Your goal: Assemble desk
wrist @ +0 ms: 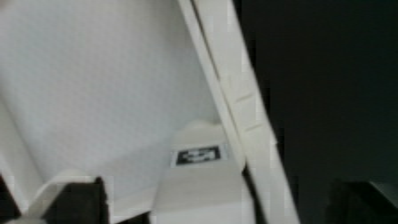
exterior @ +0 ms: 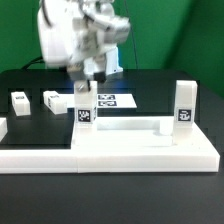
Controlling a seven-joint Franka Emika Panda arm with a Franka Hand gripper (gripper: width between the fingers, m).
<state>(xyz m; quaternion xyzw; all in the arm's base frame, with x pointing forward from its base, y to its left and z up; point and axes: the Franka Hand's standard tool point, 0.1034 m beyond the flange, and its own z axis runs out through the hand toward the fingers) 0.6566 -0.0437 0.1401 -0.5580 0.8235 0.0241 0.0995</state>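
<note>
The white desk tabletop [exterior: 120, 150] lies flat at the front of the black table. Two square legs stand upright on it: one toward the exterior view's left [exterior: 85, 112] and one toward its right [exterior: 183, 104], each with a tag. My gripper [exterior: 88, 78] hangs just above the left leg's top. In the wrist view the tabletop [wrist: 89, 90] fills the left part of the picture and the tagged leg [wrist: 201, 160] stands between my dark fingers [wrist: 75, 200]. The gripper [wrist: 222, 208] is open, its fingers well apart from the leg.
Two loose white legs [exterior: 20, 102] [exterior: 52, 101] lie on the black table at the exterior view's left. The marker board [exterior: 112, 100] lies flat behind the tabletop. The robot's white body stands at the back.
</note>
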